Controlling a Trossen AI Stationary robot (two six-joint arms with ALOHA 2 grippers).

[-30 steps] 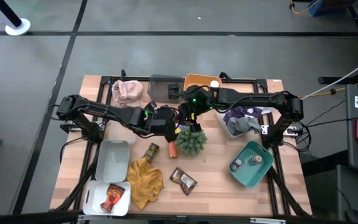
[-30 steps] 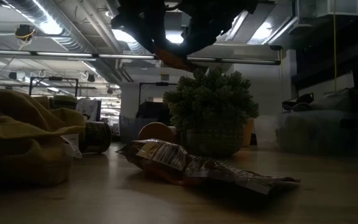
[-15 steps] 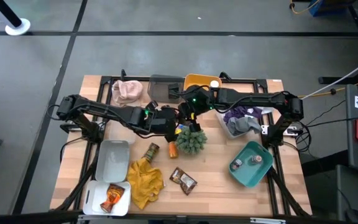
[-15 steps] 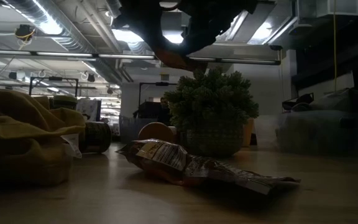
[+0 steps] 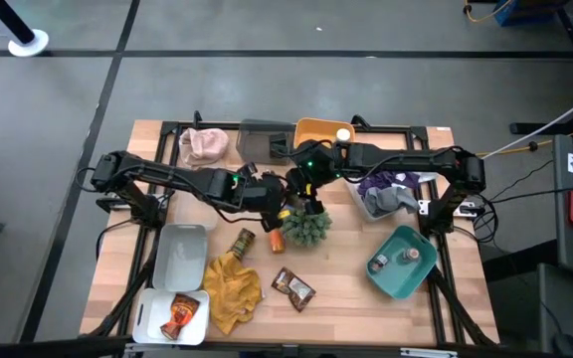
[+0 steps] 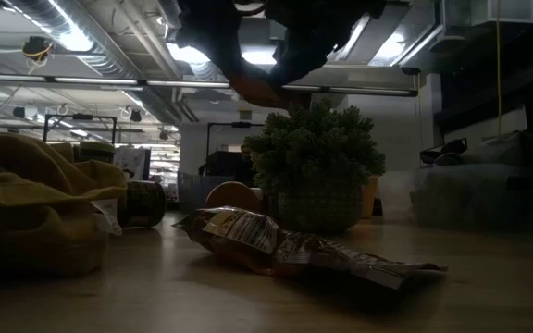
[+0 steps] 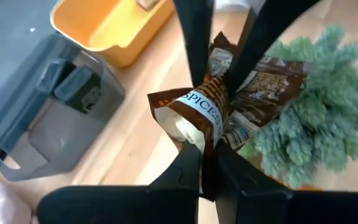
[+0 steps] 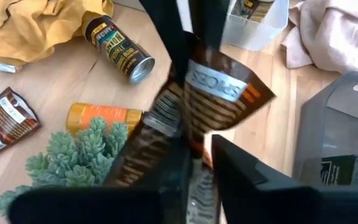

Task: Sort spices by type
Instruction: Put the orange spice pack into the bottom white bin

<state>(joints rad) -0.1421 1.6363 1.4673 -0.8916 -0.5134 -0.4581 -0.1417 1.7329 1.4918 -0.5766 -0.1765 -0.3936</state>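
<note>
A glossy brown-orange spice packet (image 7: pixel 197 112) hangs in the air over the green spiky plant ball (image 5: pixel 306 227), held between both grippers. My left gripper (image 7: pixel 210 168) is shut on one end, coming from the table's left. My right gripper (image 8: pixel 201 155) meets it from the right with the other end between its fingers. On the table lie a brown bottle (image 5: pixel 242 242), an orange bottle (image 5: pixel 276 239) and another packet (image 5: pixel 292 288). A further packet (image 5: pixel 180 316) sits in a white tray. My left gripper pinches the packet's end beside the white label (image 7: pixel 207 134) between its two fingers, slanting down from the table's left. The packet is lifted clear above the plant ball. My right gripper has the packet's opposite end (image 8: pixel 194 134) between its two fingers, which slant down from the table's right. The packet bunches there and spans across to the other gripper.
A mustard-yellow cloth (image 5: pixel 232 288) lies at the near left beside two white trays (image 5: pixel 182 254). A teal bin (image 5: pixel 401 261) with a jar stands at the near right and a clear bin (image 5: pixel 386 194) behind it. Grey (image 5: pixel 262 139) and yellow (image 5: pixel 318 129) bins stand at the far edge.
My left gripper has rolled a little about its own line while staying beside the packet. Both arms have kept their places above the plant ball.
</note>
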